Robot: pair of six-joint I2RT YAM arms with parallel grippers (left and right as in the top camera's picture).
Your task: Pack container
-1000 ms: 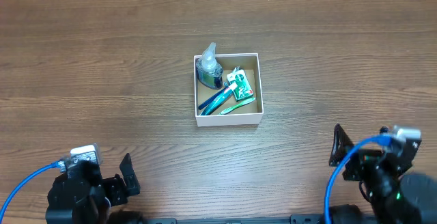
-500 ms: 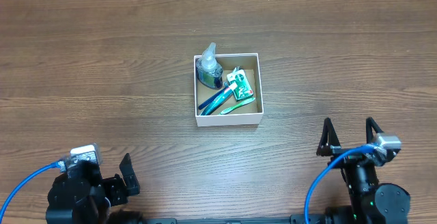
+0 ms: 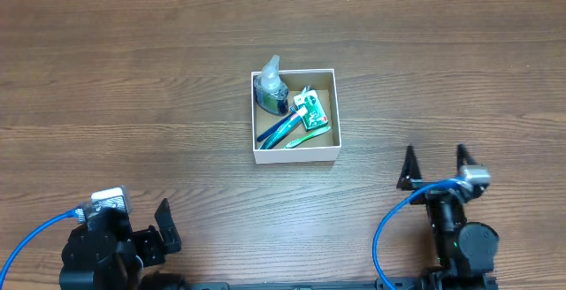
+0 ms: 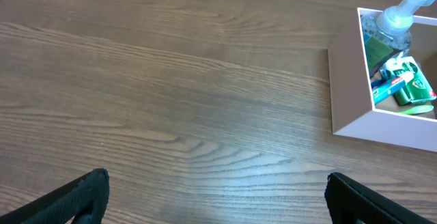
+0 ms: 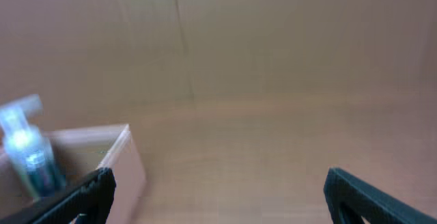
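While I had the left gripper (image 4: 217, 183) and right gripper (image 3: 433, 157) both spread wide, the container (image 3: 294, 155) sat mouth-up, square, no clear long axis.

No words or numbers can be read anywhere. The green and white packet (image 3: 309, 108) lies in the container (image 3: 296, 155), toward its 3 o'clock side. It has little red and white marks printed on it, but the letters are too small to make out. The bottle (image 3: 270, 90) in the container's 10 o'clock corner has a blue-green label, and it is too blurry to read.
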